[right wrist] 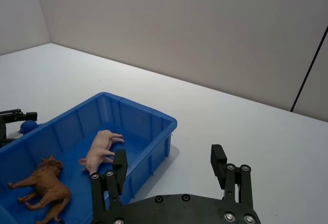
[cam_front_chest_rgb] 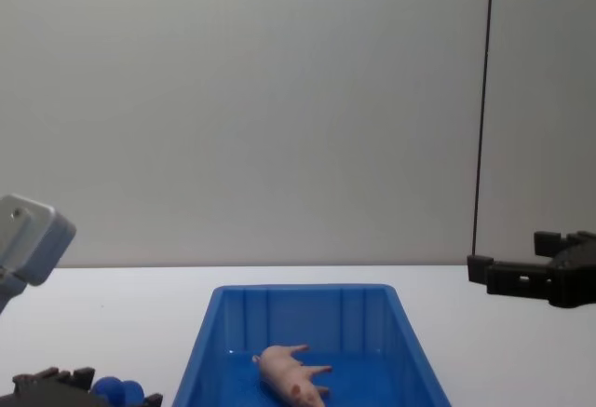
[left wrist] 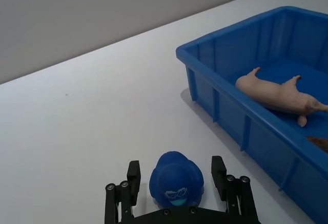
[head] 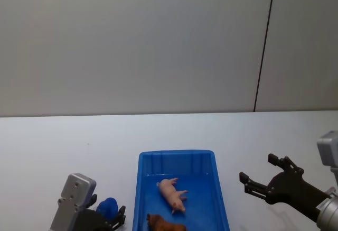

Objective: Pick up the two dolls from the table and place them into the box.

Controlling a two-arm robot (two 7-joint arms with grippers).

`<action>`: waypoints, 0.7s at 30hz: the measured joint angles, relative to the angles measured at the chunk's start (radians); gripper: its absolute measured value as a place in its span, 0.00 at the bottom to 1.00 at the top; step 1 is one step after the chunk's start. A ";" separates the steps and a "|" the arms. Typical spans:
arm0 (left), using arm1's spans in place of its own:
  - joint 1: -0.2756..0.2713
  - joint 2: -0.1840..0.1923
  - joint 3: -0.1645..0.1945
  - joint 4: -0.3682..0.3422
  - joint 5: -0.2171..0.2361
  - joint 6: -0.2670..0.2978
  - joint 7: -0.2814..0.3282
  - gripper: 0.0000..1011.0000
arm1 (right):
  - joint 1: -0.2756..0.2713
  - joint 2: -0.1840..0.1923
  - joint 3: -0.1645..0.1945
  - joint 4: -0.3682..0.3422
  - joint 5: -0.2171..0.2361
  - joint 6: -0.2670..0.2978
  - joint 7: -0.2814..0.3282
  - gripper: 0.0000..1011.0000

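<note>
Pig (head: 173,193) and brown doll (right wrist: 43,188) in box (head: 142,188); left gripper (left wrist: 177,185) fingers straddle blue toy (left wrist: 176,178) unclamped, right gripper (head: 258,177) open, empty; judged: retract.

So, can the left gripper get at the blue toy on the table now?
Probably yes. The left gripper already has its open fingers on either side of the blue toy, with nothing between them; the box stands apart to the side.

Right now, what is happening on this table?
Two toy animals, a pink pig and a brown lion, lie inside the blue bin. The left gripper sits beside the bin, its open fingers around a small blue duck-like toy. The right gripper hovers open on the other side.
</note>
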 joint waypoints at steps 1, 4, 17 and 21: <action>-0.003 -0.002 -0.001 0.007 0.000 0.005 -0.005 0.89 | 0.000 0.000 0.000 0.000 0.000 0.000 0.000 0.99; -0.008 -0.005 -0.001 0.016 0.001 0.014 -0.015 0.80 | 0.000 0.000 0.000 0.000 0.000 0.000 0.000 0.99; -0.031 -0.012 -0.013 0.034 0.024 0.049 -0.040 0.54 | 0.000 0.000 0.000 0.000 0.000 0.000 0.000 0.99; -0.038 -0.009 -0.020 0.016 0.037 0.052 -0.040 0.51 | 0.000 0.000 0.000 0.000 0.000 0.000 0.000 0.99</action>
